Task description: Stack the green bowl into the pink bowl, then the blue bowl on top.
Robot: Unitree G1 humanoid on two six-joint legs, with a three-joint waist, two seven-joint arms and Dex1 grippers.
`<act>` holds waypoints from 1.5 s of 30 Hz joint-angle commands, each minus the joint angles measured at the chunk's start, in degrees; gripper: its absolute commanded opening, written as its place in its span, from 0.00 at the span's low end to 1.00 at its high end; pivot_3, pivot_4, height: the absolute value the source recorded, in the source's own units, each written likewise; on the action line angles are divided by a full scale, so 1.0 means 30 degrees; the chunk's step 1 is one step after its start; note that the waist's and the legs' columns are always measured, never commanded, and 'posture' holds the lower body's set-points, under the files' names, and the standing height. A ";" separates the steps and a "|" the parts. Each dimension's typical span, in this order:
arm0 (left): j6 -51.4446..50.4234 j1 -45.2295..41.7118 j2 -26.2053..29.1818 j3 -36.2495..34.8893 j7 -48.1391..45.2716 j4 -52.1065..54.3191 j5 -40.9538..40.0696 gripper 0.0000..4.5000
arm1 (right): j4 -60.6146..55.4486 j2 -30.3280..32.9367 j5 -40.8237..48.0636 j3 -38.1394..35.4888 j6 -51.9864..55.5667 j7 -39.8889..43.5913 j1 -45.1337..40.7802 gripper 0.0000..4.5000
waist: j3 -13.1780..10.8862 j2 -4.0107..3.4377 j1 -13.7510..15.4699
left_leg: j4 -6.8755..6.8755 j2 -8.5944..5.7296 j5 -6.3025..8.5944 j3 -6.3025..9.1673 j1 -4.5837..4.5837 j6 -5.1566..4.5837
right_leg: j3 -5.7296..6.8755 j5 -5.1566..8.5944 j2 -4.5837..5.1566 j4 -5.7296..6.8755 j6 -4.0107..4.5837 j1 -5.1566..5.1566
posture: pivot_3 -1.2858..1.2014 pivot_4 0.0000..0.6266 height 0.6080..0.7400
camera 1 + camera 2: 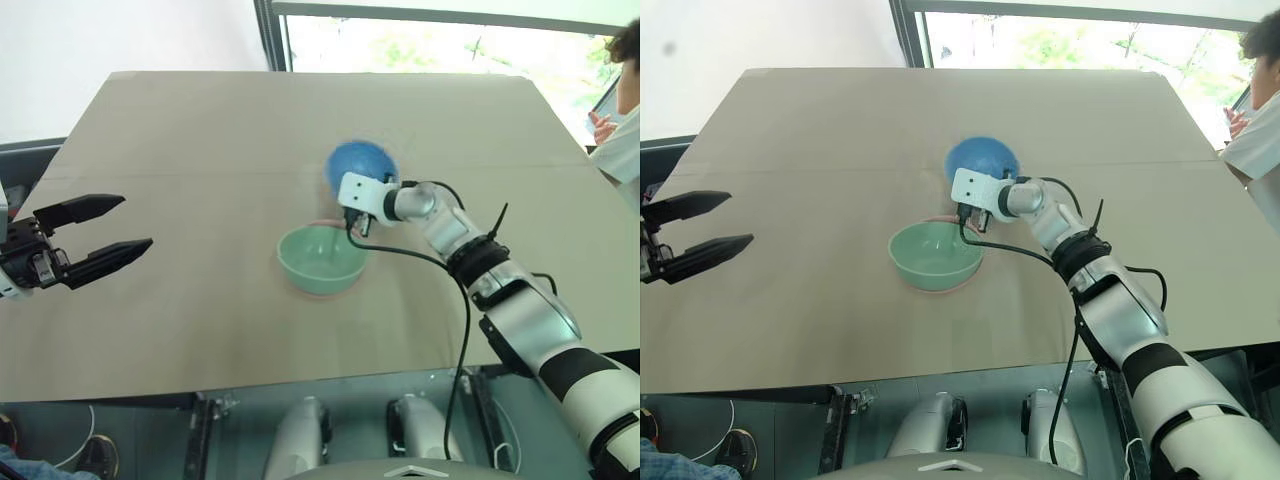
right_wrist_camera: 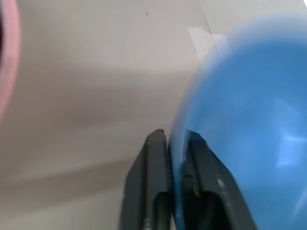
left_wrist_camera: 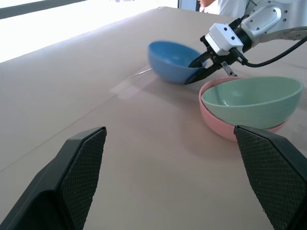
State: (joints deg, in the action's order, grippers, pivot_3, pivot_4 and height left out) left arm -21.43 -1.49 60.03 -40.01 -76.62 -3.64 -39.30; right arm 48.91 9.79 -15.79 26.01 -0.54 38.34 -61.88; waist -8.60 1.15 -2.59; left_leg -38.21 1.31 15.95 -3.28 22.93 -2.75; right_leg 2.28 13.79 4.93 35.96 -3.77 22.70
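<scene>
Pinching the near rim of the small round sky-blue plastic bowl (image 2: 249, 124), my right end effector (image 3: 207, 71) had its two black fingers (image 2: 152, 187) closed narrow, one on the outside wall and one inside, with the thin rim between them. That blue bowl appeared tilted, its lower edge at the beige tabletop (image 1: 200, 150), on the far side of the other two bowls and just beside them. The small round pale mint-green plastic bowl (image 1: 321, 258) sat nested upright inside the small round salmon-pink plastic bowl (image 3: 225, 128), whose rim showed as a thin band around and beneath the green one. This pair stood near the middle of the tabletop, close in front of my right wrist. My left end effector (image 1: 100, 234) hovered well apart from the bowls, at the left side of the tabletop, its fingers spread wide and holding nothing. At the far right corner, beyond the tabletop, a person's hand (image 1: 603, 126) and pale sleeve (image 1: 1252, 145) were visible near a bright window (image 1: 1060, 40).
</scene>
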 commanded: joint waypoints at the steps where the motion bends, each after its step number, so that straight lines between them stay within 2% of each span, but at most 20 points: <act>1: 0.0387 -0.0177 0.0032 -0.0490 0.0077 0.0221 -0.0044 1.00 | -0.0474 0.0036 -0.0091 -0.0509 -0.0326 -0.0009 -0.0681 0.01 | -0.0001 -0.0001 0.0002 | 0.0000 0.0000 0.0000 0.0000 0.0000 0.0000 | 0.0000 0.0000 0.0000 0.0000 0.0000 0.0001 | 0.52 0.24 1.00; 5: 0.0646 -0.0387 -0.0123 -0.0404 0.0154 0.0195 -0.0106 1.00 | -0.0625 0.0181 -0.0141 -0.0617 -0.0449 -0.0049 -0.0692 0.01 | 0.0000 0.0001 0.0003 | -0.0001 -0.0001 0.0000 0.0000 0.0000 0.0000 | 0.0000 0.0000 0.0001 0.0000 0.0000 -0.0001 | 0.52 0.24 1.00; 9: 0.0868 -0.0546 -0.0544 -0.0403 0.0142 0.0228 -0.0334 1.00 | -0.2641 0.0910 0.0675 -0.1314 -0.0025 0.1037 -0.0504 0.01 | -0.0004 -0.0005 0.0028 | -0.0001 -0.0001 0.0000 0.0002 0.0002 0.0000 | 0.0000 0.0000 0.0001 0.0004 0.0000 0.0000 | 0.52 0.24 1.00; 14: 0.1338 -0.1094 -0.0904 0.0171 0.0054 -0.0150 -0.0179 1.00 | -1.0063 0.2556 0.5055 -0.2774 0.3517 0.6967 0.0371 0.01 | 0.0004 0.0008 0.0063 | 0.0001 0.0009 0.0001 0.0019 0.0022 -0.0002 | 0.0009 -0.0002 0.0002 0.0003 -0.0003 -0.0001 | 0.52 0.24 1.00; 19: 0.1809 -0.2399 -0.1030 0.1174 -0.0100 -0.0928 0.0001 1.00 | -1.6840 0.4679 0.8888 -0.3225 0.7325 1.0723 0.1672 0.01 | 0.0014 0.0023 0.0140 | -0.0005 0.0015 0.0004 0.0042 0.0031 -0.0008 | 0.0035 -0.0002 0.0004 0.0006 -0.0004 -0.0009 | 0.52 0.24 1.00; 23: 0.2654 -0.3835 -0.1352 0.2341 -0.0401 -0.2000 0.0289 1.00 | -2.0165 0.5593 1.0699 -0.3047 0.9503 1.1503 0.2623 0.01 | 0.0022 0.0037 0.0201 | -0.0048 0.0009 0.0007 0.0045 0.0024 -0.0017 | 0.0036 -0.0003 0.0016 -0.0003 -0.0005 -0.0026 | 0.52 0.24 1.00; 29: 0.3657 -0.6375 -0.2002 0.4182 -0.0850 -0.3681 0.0923 1.00 | -2.2154 0.5805 1.0818 -0.2057 1.1331 1.0639 0.3110 0.01 | 0.0080 0.0130 0.0278 | -0.0067 0.0001 0.0003 0.0035 -0.0005 -0.0013 | 0.0025 -0.0004 0.0009 0.0049 -0.0001 -0.0023 | 0.52 0.24 1.00; 31: 0.4034 -0.6976 -0.2028 0.4720 -0.1192 -0.4316 0.1209 1.00 | -2.2324 0.5811 1.0722 -0.1717 1.1644 1.0479 0.2950 0.17 | 0.0089 0.0145 0.0258 | -0.0067 -0.0005 0.0005 0.0021 0.0002 -0.0017 | 0.0019 -0.0004 0.0010 0.0114 -0.0002 -0.0010 | 0.52 0.24 1.00; 33: 0.4156 -0.7553 -0.2124 0.5080 -0.1372 -0.4724 0.1315 1.00 | -2.2450 0.5815 1.0755 -0.1640 1.1895 1.0242 0.2893 0.21 | 0.0088 0.0145 0.0258 | -0.0063 -0.0015 0.0007 0.0010 0.0003 -0.0021 | 0.0020 -0.0003 0.0012 0.0110 -0.0002 -0.0005 | 0.52 0.24 1.00; 34: 0.4187 -0.7708 -0.2140 0.5169 -0.1442 -0.4841 0.1336 1.00 | -2.2509 0.5801 1.0751 -0.1681 1.1935 1.0055 0.2921 0.35 | 0.0088 0.0145 0.0259 | -0.0062 -0.0016 0.0008 0.0012 0.0007 -0.0021 | 0.0025 -0.0003 0.0011 0.0107 -0.0002 -0.0004 | 0.52 0.24 1.00; 35: 0.4229 -0.7838 -0.2146 0.5243 -0.1499 -0.4969 0.1362 1.00 | -2.2587 0.5727 1.0664 -0.1830 1.2004 0.9620 0.3004 0.39 | 0.0088 0.0145 0.0256 | -0.0062 -0.0015 0.0008 0.0012 0.0010 -0.0022 | 0.0026 -0.0003 0.0012 0.0106 -0.0003 -0.0003 | 0.52 0.24 1.00; 37: 0.4328 -0.8012 -0.2154 0.5337 -0.1614 -0.5211 0.1449 1.00 | -2.2736 0.5819 1.0575 -0.1953 1.2294 0.9099 0.3093 0.52 | 0.0089 0.0147 0.0251 | -0.0061 -0.0012 0.0009 0.0012 0.0015 -0.0024 | 0.0027 -0.0003 0.0011 0.0100 -0.0003 0.0000 | 0.52 0.24 1.00; 41: 0.4224 -0.7974 -0.2320 0.5260 -0.1416 -0.5210 0.1397 1.00 | -2.2921 0.6443 1.0729 -0.2877 1.3333 0.7808 0.3721 0.52 | 0.0091 0.0151 0.0277 | -0.0067 -0.0004 0.0008 0.0012 0.0013 -0.0023 | 0.0030 -0.0003 0.0013 0.0104 -0.0004 -0.0004 | 0.52 0.24 1.00; 45: 0.3724 -0.6544 -0.2503 0.5060 -0.0377 -0.3812 0.1558 1.00 | -2.2871 0.7536 1.1310 -0.5124 1.2793 0.7088 0.5550 0.52 | 0.0093 0.0155 0.0527 | -0.0070 -0.0001 0.0009 0.0016 0.0016 -0.0025 | 0.0030 -0.0003 0.0021 0.0090 -0.0004 -0.0010 | 0.52 0.24 1.00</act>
State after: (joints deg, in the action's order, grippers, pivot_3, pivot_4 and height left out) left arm -9.75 -22.74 52.34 -23.70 -79.56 -18.32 -34.96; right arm -18.17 30.98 16.75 15.64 38.85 60.58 -46.36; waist -8.32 1.61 -1.01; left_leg -38.42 1.30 15.99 -3.24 22.98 -2.84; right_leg 2.36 13.78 5.01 36.23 -3.78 22.67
